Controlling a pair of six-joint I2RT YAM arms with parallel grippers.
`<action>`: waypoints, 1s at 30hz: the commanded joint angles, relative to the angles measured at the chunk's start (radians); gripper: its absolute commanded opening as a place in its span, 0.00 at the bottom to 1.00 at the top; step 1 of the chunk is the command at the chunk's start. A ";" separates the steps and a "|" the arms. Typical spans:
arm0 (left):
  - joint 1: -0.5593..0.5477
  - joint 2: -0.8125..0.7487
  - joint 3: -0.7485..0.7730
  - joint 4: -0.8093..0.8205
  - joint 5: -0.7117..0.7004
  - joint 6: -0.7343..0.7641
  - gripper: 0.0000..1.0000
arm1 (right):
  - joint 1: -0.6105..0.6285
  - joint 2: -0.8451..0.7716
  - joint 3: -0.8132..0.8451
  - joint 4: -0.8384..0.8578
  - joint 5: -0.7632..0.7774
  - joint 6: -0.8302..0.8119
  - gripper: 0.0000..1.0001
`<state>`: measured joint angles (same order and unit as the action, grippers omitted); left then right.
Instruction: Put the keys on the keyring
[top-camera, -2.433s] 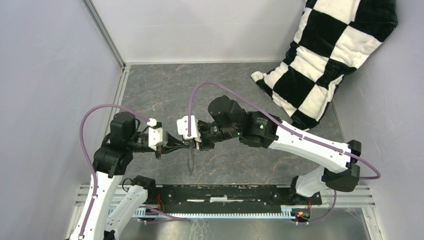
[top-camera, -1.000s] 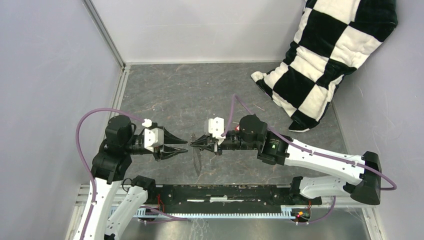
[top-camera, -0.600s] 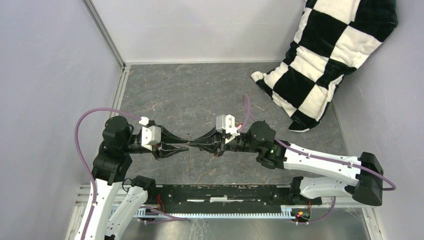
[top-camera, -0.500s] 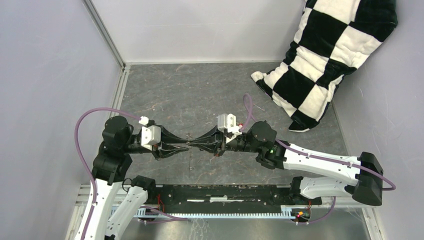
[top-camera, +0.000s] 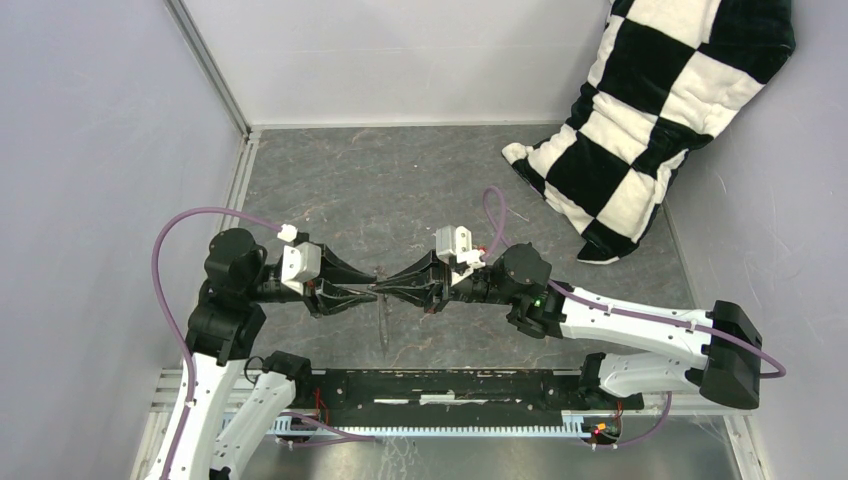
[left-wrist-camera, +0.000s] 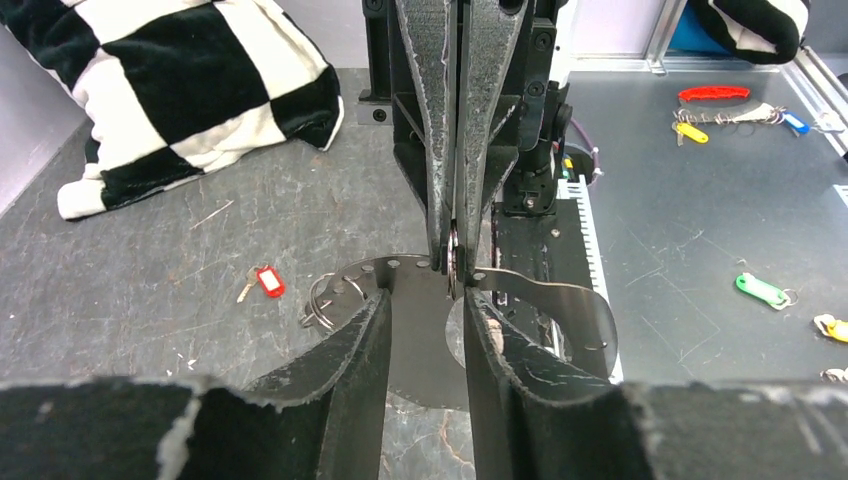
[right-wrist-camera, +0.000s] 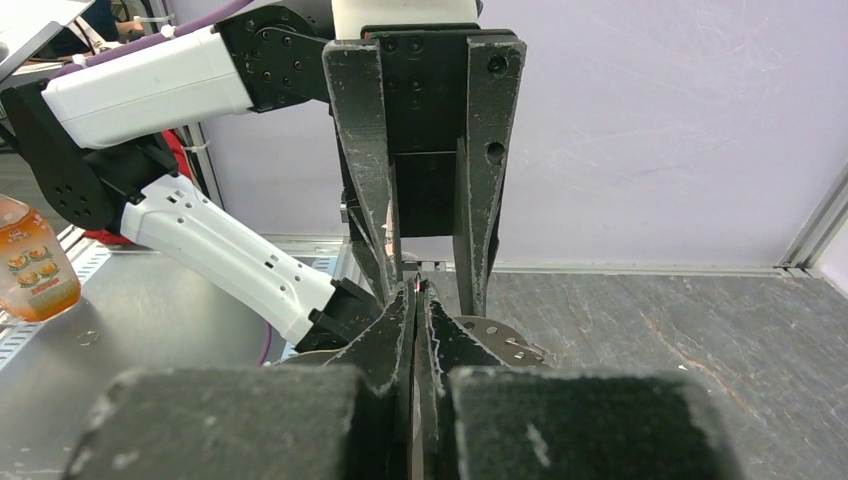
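The keyring (top-camera: 383, 325), a thin grey metal plate-like hoop, hangs edge-on between the two meeting grippers. My right gripper (top-camera: 390, 289) is shut on the keyring's top edge (left-wrist-camera: 452, 265); its closed fingertips (right-wrist-camera: 415, 292) hide the grip point. My left gripper (top-camera: 370, 290) faces it tip to tip. It is open, its fingers (left-wrist-camera: 375, 330) standing apart right in front of the keyring's flat face (left-wrist-camera: 560, 305). One of the keys, with a red head (left-wrist-camera: 268, 282), lies on the dark table to the back. The keyring's riveted edge (right-wrist-camera: 500, 340) shows beside the right fingers.
A black-and-white checkered cushion (top-camera: 660, 110) leans in the back right corner. Small wire rings (left-wrist-camera: 320, 300) hang from the keyring's edge. Several coloured tagged keys (left-wrist-camera: 760, 290) sit on the metal bench beyond the black rail (top-camera: 450, 385). White walls enclose three sides.
A second ago the grippers were already close together, the right one carrying the keyring. They have stayed close together, and the left fingers have spread slightly.
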<state>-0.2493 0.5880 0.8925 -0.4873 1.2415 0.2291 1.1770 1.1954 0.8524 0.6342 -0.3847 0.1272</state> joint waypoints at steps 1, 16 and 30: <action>-0.002 -0.001 0.022 0.049 0.026 -0.063 0.36 | -0.001 0.001 -0.003 0.076 -0.014 0.008 0.01; -0.002 -0.001 0.018 0.050 0.030 -0.048 0.24 | 0.001 0.024 0.013 0.045 -0.044 0.001 0.01; -0.002 -0.028 0.001 0.033 -0.088 0.019 0.02 | 0.002 -0.042 0.007 0.015 -0.067 -0.029 0.32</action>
<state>-0.2493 0.5709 0.8925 -0.4759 1.2240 0.2054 1.1748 1.2095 0.8524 0.6487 -0.4229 0.1265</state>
